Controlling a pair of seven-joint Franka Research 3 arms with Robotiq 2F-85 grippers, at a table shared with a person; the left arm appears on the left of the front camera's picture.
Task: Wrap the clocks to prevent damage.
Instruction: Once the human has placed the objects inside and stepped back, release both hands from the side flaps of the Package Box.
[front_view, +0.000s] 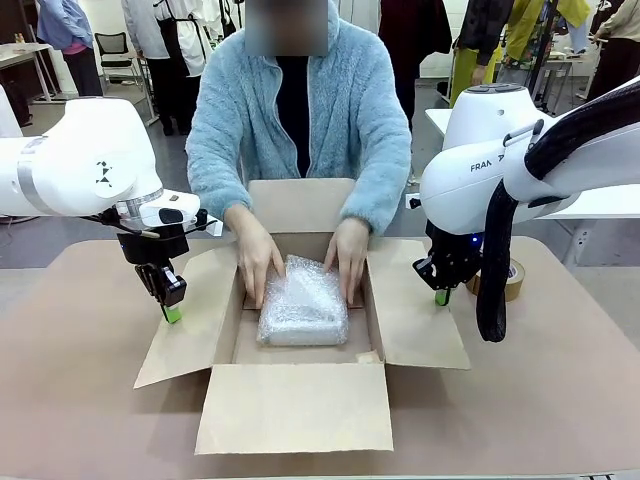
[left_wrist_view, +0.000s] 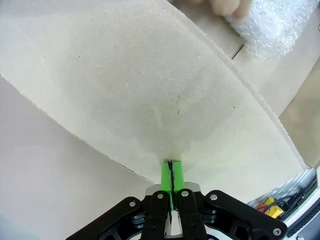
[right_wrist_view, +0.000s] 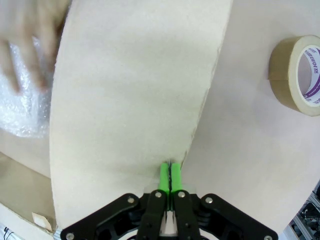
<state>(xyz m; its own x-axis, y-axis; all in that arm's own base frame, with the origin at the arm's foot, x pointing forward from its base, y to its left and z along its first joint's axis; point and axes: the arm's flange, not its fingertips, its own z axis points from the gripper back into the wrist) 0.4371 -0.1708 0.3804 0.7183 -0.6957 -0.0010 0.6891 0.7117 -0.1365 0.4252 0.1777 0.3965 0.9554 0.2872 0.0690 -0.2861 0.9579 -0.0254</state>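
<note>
Your left tool (front_view: 172, 312) sits left of centre in the front view. It is clenched, with its green pads pressed flat together and nothing between them. Its tip is at the outer edge of the left side flap of the cardboard box (front_view: 290, 405); you cannot tell whether it touches. Your right tool (front_view: 442, 296), right of centre, is clenched empty in the same way. Its pads point down by the outer edge of the right side flap. The box stands open in the middle of the bench (front_view: 80, 400), with its side and near flaps folded outward. Inside it, at the centre of the frame, lies one wrapped clock (front_view: 303, 302), a whitish bundle in clear bubble wrap, flat on the box floor. The person's hands (front_view: 258, 262) rest at its far end, one on each side, fingers touching the wrap. A brown tape roll (front_view: 513, 280) lies on the bench at the right, partly behind the right arm.
</note>
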